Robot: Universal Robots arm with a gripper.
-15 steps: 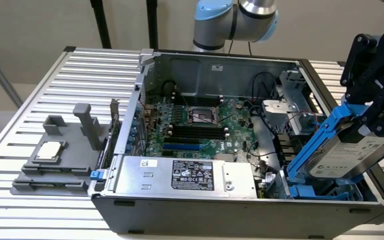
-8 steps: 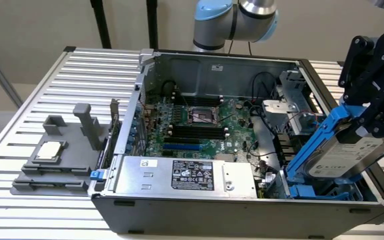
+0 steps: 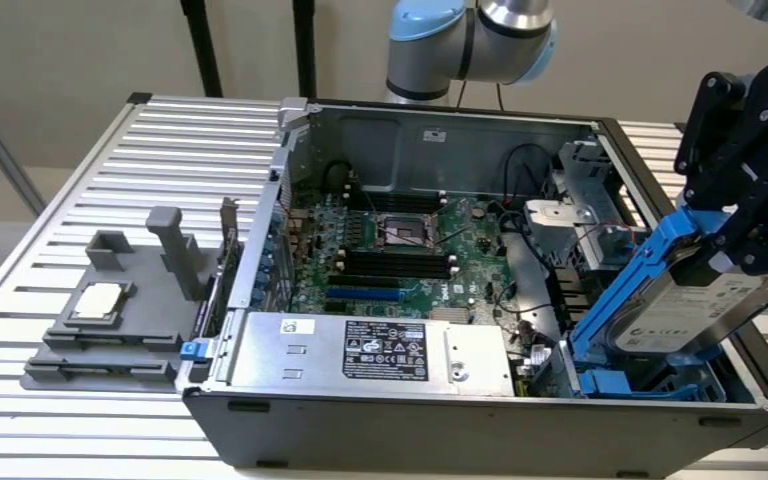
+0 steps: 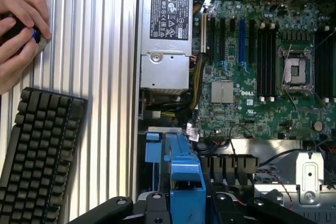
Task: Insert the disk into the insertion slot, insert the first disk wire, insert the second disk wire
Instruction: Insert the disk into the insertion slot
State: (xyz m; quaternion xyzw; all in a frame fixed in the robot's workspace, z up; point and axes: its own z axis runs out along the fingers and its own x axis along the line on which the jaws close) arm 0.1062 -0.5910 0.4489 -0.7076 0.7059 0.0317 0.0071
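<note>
- A ribbed metal table (image 3: 144, 160) carries an open computer case (image 3: 491, 425), which lies on its side with its inside facing up. In the wrist view a keyboard (image 4: 42, 150) and a person's hand (image 4: 18, 24) rest on the same table, well apart from the work.
- Along the case's near wall lies a silver box with a black label (image 3: 384, 350). It is not part of this step.
- The insertion slot (image 3: 631, 382) sits in the near corner at the exterior view's right, with its blue tabs showing.
- The disk (image 3: 684, 300) leans steeply, with its low end at the slot's mouth and its high end up and to the right. I cannot tell whether it has caught the rails.
- The gripper (image 3: 738, 245) has its jaws clamped on the disk's blue frame at the upper end.
- To do it well, I judge the tilt should match the slot's own line. The blue frame should be squared to the tabs, then pushed straight along that line without twisting.
- Loose wires (image 3: 534, 355) lie just left of the slot and could snag a corner.
- Farther back is the green motherboard (image 3: 398, 250). A sideways slip would go toward it, so the grip should be firm.
</note>
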